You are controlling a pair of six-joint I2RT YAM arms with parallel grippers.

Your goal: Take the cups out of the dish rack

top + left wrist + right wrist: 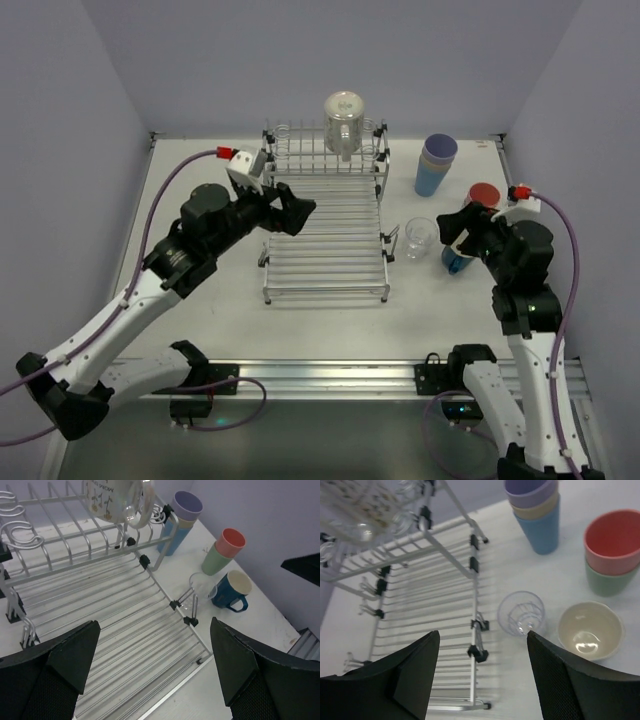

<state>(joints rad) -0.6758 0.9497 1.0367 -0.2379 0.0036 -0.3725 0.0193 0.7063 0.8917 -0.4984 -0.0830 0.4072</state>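
Note:
The chrome dish rack (325, 250) stands mid-table. A whitish patterned mug (343, 122) sits upside down on its raised tier; the slatted tray holds nothing. My left gripper (297, 213) is open and empty above the tray's left part. Right of the rack stand a lavender, tan and light-blue cup stack (436, 165), a pink cup nested in a green one (483, 194), a clear tumbler (420, 238) and a dark-blue mug (458, 262). My right gripper (456, 231) is open and empty above the tumbler and the mug. In the right wrist view the tumbler (521, 613) and mug (590, 630) lie just beyond the fingers.
Light walls close in the table at the back and on both sides. The rack's right rail (474, 605) carries black clips close to the clear tumbler. Bare tabletop (200, 300) lies left of the rack and in front of it.

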